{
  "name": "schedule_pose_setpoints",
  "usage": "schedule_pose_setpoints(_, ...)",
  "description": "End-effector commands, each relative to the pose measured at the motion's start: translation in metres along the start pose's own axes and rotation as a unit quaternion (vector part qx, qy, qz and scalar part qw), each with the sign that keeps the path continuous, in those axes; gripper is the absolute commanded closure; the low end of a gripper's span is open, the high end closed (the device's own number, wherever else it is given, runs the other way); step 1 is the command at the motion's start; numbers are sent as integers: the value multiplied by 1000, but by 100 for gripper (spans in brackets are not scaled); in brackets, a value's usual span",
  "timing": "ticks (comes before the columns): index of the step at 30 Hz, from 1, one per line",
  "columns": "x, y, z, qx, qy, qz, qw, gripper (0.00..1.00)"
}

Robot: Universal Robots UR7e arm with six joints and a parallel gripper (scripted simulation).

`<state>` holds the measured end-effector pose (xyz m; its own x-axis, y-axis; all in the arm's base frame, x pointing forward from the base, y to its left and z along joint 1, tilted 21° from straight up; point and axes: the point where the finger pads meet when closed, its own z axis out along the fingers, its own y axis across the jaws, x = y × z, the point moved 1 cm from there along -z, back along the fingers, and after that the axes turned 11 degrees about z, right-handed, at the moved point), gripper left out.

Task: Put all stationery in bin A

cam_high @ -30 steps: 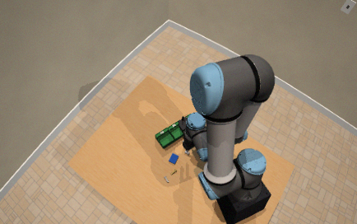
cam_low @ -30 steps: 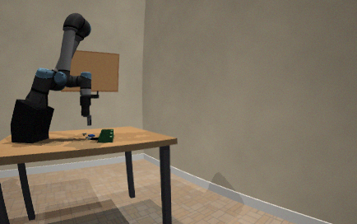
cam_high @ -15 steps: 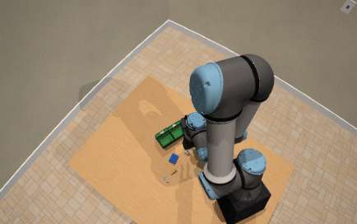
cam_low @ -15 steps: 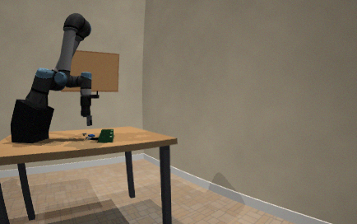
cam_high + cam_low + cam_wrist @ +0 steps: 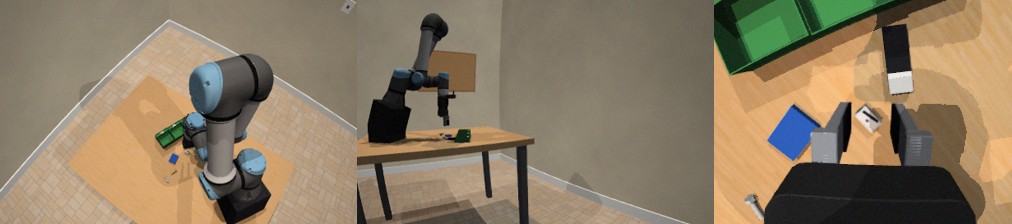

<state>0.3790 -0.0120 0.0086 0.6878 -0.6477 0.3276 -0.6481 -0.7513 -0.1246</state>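
Fingers (image 5: 187, 145) (image 5: 446, 120) part-open, nothing between. Sharpener (image 5: 187, 152) (image 5: 868, 118) on the worktop (image 5: 123, 152) (image 5: 493, 135) (image 5: 834, 95), ahead and centred between them in wrist view; long axis slantwise, probably, wanting a slight turn before descent.
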Motion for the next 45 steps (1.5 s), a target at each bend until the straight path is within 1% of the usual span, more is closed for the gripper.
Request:
schedule_pose_setpoints(1, 2, 2, 0, -4, 3, 78, 997, 38)
schedule_pose_setpoints(12, 3, 4, 1, -3, 3, 145, 989, 38)
schedule_pose_setpoints(14, 3, 4, 1, -3, 3, 145, 989, 38)
schedule_pose_setpoints(15, 3, 4, 1, -3, 3, 163, 987, 38)
schedule_pose_setpoints(29, 3, 7, 2, -3, 4, 247, 969, 38)
schedule_pose_setpoints(31, 3, 7, 2, -3, 4, 247, 969, 38)
schedule_pose_setpoints(32, 3, 8, 2, -2, 4, 265, 964, 38)
schedule_pose_setpoints(45, 2, 10, 3, -1, 4, 340, 940, 38)
